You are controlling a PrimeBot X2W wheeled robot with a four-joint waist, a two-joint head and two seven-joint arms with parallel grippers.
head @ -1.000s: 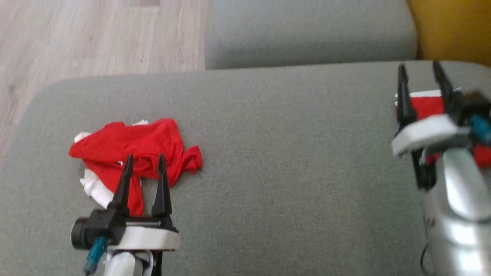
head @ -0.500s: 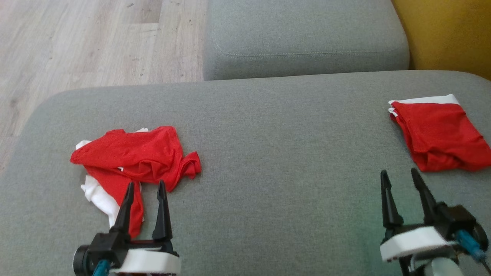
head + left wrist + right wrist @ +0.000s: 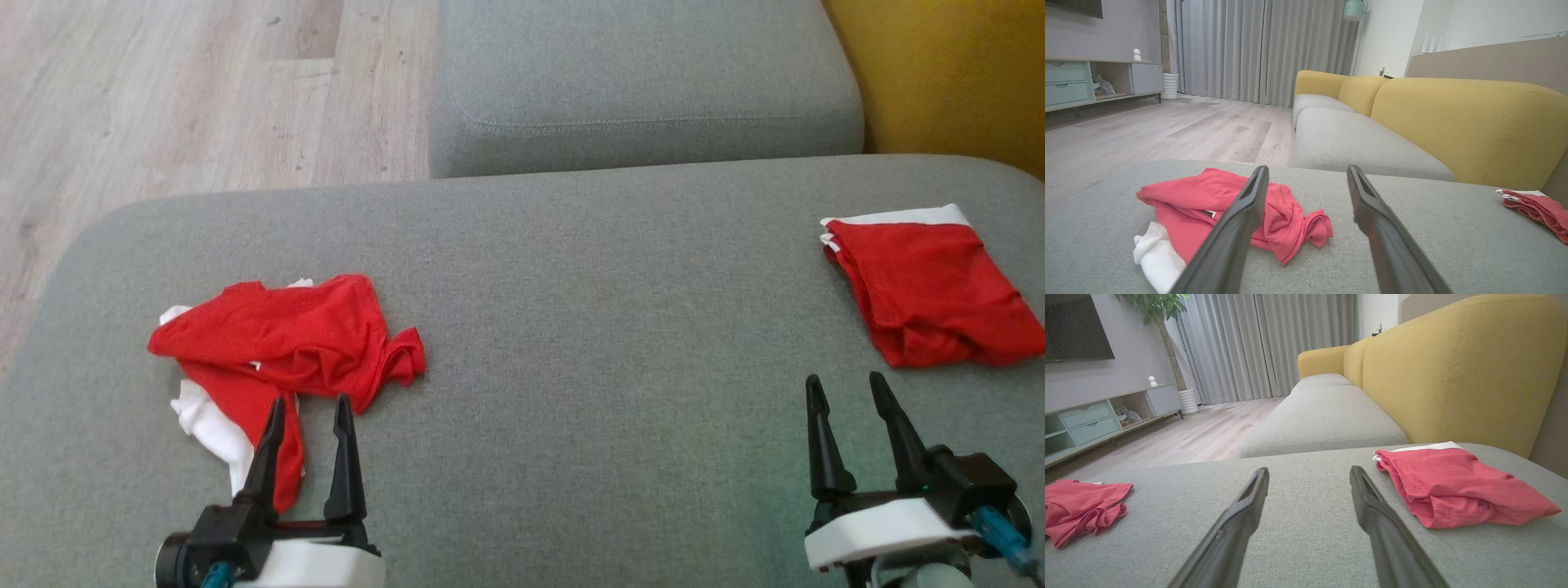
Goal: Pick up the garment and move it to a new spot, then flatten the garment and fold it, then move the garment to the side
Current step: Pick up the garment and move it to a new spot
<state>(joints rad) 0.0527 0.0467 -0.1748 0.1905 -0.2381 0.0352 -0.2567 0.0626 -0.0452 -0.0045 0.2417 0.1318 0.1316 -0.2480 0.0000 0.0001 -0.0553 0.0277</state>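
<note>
Two red-and-white garments lie on the grey cushion (image 3: 588,327), and the one left to handle is, by my judgement, the crumpled garment (image 3: 277,343) on the robot's left half of it. Its bunched red body runs crosswise, left to right in the head view. A narrower strip of red and white trails from its left part toward the robot.

The left tool (image 3: 309,402) sits just at that near edge, fingers spread wide and holding nothing, pointing straight at the heap. One fingertip overlaps the trailing strip in the head view; whether it touches the cloth I cannot tell. From the left wrist view most of the garment lies ahead and to the left of the gap between the fingers.

The right tool (image 3: 845,380) is well apart from this heap, equally spread and empty, near the folded garment (image 3: 922,290) at the cushion's right end. The left arm is clearly the nearer one for the pick.
</note>
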